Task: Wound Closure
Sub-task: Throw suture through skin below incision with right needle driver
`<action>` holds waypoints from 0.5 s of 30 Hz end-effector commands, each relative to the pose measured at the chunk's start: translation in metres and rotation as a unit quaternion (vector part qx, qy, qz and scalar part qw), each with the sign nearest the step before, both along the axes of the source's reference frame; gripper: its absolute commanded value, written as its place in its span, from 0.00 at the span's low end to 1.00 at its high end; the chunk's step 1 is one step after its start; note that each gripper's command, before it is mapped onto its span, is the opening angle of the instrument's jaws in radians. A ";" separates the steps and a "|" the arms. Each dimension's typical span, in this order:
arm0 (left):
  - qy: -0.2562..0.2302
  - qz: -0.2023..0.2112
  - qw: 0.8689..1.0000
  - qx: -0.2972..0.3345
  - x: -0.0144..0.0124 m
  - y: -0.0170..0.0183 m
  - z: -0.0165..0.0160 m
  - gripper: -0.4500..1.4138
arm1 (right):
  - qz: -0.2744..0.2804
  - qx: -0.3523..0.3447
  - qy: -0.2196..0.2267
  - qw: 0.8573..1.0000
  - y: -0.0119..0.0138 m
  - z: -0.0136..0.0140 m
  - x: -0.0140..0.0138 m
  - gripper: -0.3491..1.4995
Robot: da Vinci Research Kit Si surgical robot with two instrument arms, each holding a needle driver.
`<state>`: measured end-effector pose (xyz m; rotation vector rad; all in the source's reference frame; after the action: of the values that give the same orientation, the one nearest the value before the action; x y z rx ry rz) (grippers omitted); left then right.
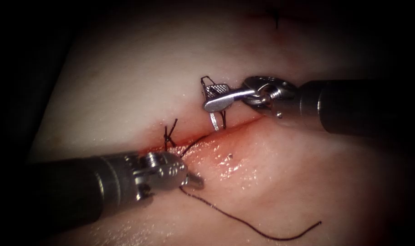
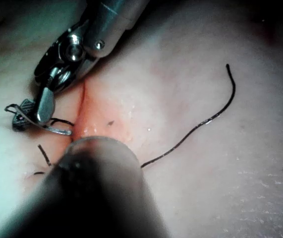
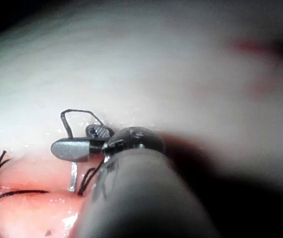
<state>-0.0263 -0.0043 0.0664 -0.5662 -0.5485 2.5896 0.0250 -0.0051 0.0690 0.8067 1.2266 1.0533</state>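
Endoscope: tissue (image 1: 125,77) with cut (image 1: 243,124) running roughly 8 to 2 o'clock, red fluid (image 1: 216,155) along and below it. Right tool (image 1: 214,98) enters from 3 o'clock, jaws parted, the needle (image 1: 214,120) gripped near one end, with thread looped at the jaws; the needle's other end dips into the cut edge, so the needle is partly in tissue at about 12 o'clock of the cut's middle. Left tool (image 1: 193,181) enters from 8 o'clock, jaws closed on the thread (image 1: 243,223), which trails toward 4 o'clock to a free end and runs up into the cut. A knot (image 1: 170,134) with short cut ends sits on the cut at 11 o'clock of the left tool. Right wrist view: needle (image 3: 74,176) standing in the tissue beneath the jaws.
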 end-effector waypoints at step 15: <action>0.000 0.001 1.000 0.000 -0.0006 0.0002 0.0005 0.00 | -0.049 0.088 -0.027 0.995 -0.0010 -0.0007 0.0018 0.00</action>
<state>-0.0264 -0.0043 0.0664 -0.5634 -0.5501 2.5914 0.0259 -0.0068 0.0680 0.9653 1.0193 1.1099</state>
